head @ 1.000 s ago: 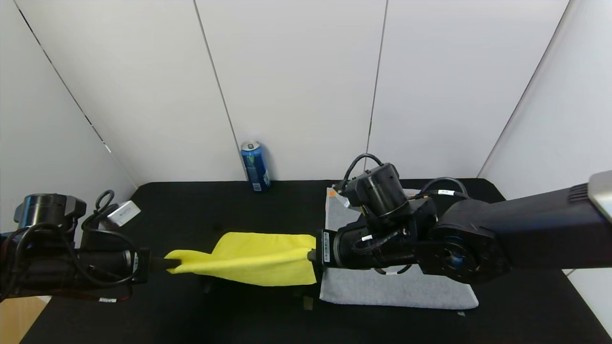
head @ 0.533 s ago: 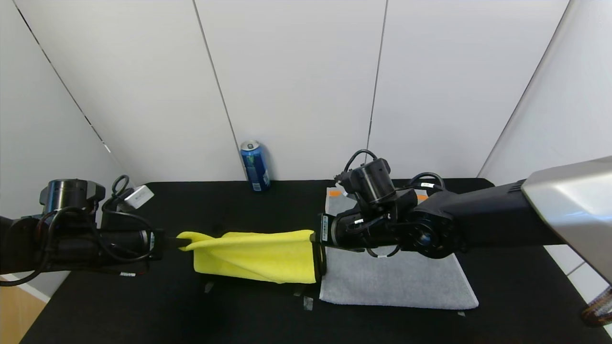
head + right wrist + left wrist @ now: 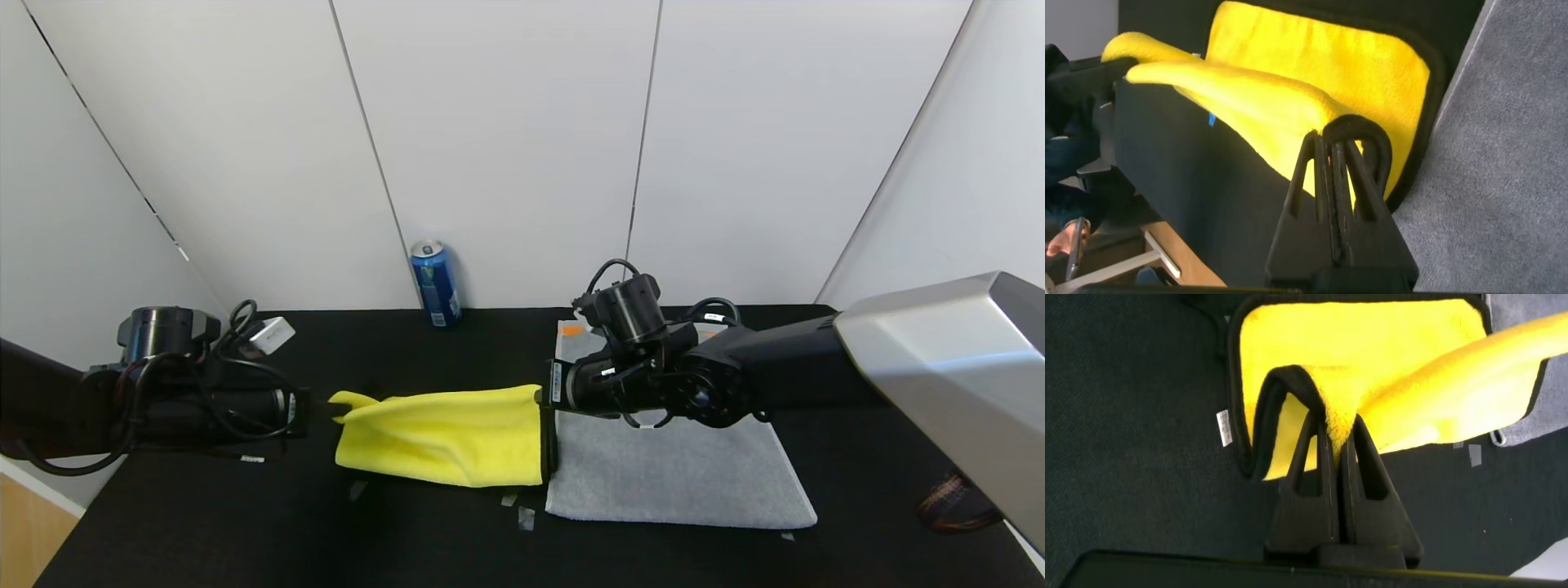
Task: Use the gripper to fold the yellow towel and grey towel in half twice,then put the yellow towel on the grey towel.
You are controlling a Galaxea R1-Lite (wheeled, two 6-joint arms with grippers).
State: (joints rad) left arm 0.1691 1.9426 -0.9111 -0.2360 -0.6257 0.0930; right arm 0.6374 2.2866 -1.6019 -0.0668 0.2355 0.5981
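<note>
Left gripper (image 3: 333, 406) and right gripper (image 3: 540, 398) each clamped one end of yellow towel (image 3: 445, 433), held beside grey towel (image 3: 678, 474)

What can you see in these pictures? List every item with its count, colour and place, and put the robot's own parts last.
yellow towel: one, bright yellow with dark trim, left of the middle of the table, lifted at two corners.
grey towel: one, grey, flat on the table's right half, beside the yellow towel.
can: one, blue, upright at the table's far edge by the wall.
tape bits: a few, pale, on the table near the towels' front edges.
table: one, black.
left gripper: one, black, shut on the yellow towel's left corner.
right gripper: one, black, shut on its right corner.
</note>
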